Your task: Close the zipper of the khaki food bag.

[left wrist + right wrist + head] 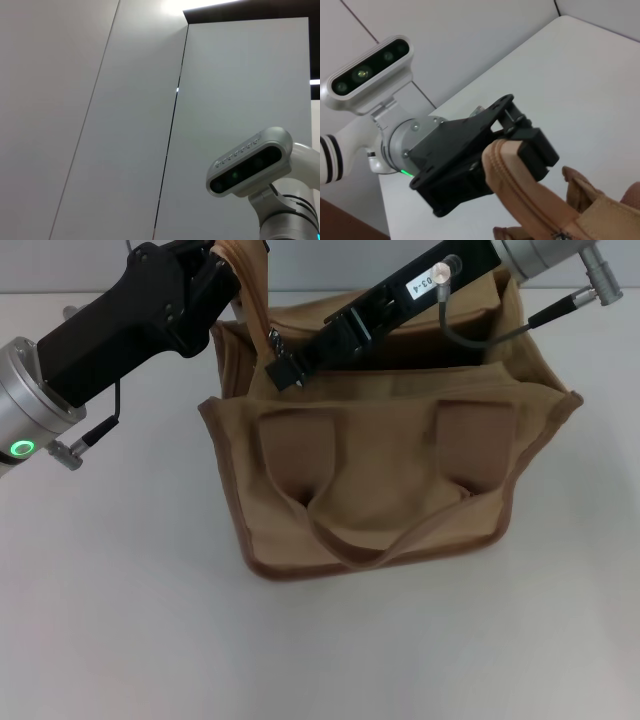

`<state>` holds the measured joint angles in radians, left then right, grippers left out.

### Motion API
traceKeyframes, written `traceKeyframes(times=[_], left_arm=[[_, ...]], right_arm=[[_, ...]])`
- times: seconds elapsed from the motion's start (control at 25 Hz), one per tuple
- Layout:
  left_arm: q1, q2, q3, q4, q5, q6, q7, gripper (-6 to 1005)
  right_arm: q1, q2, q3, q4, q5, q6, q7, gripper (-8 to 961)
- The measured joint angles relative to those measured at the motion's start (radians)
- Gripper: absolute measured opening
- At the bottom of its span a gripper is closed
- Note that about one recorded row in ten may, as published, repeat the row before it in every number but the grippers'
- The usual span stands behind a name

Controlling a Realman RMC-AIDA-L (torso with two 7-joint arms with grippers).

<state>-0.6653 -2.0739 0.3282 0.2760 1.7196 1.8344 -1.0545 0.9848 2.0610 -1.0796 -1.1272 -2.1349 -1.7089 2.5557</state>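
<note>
the right gripper [284,371] is reaching over the khaki food bag [380,490], and its arm is running off the picture's top edge. its fingertips are looking too small to tell whether they are pinching the zipper [272,340]. the left gripper [222,275] is getting cropped by the top edge beside the bag's far corner. the bag's interior is lying in shadow under the right gripper's arm.

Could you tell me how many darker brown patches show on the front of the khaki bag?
2: one patch on the bag's left front, one patch on its right front.
</note>
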Motion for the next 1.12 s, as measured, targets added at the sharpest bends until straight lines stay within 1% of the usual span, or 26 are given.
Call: traceKeyframes(times=[0.16,0.44,0.8,0.88,1.12], left_arm=[[0.0,0.0,0.0,0.0,0.0,0.0,0.0,29],[0.002,0.001,0.0,0.0,0.0,0.001,0.001,29],[0.001,0.002,0.0,-0.001,0.0,0.002,0.001,29],[0.001,0.001,0.0,-0.001,0.0,0.003,0.001,29],[0.002,0.001,0.0,-0.001,0.0,0.006,0.001,30]], right_arm=[[-0.004,0.004,0.008,-0.005,0.013,-0.024,0.003,324],[-0.009,0.004,0.01,-0.008,0.03,-0.028,0.003,327],[-0.012,0.004,0.004,0.032,0.031,0.016,-0.001,323],[-0.018,0.012,0.003,0.038,0.031,0.031,-0.001,322],[-0.026,0.017,0.0,0.036,0.031,0.054,-0.001,297]])
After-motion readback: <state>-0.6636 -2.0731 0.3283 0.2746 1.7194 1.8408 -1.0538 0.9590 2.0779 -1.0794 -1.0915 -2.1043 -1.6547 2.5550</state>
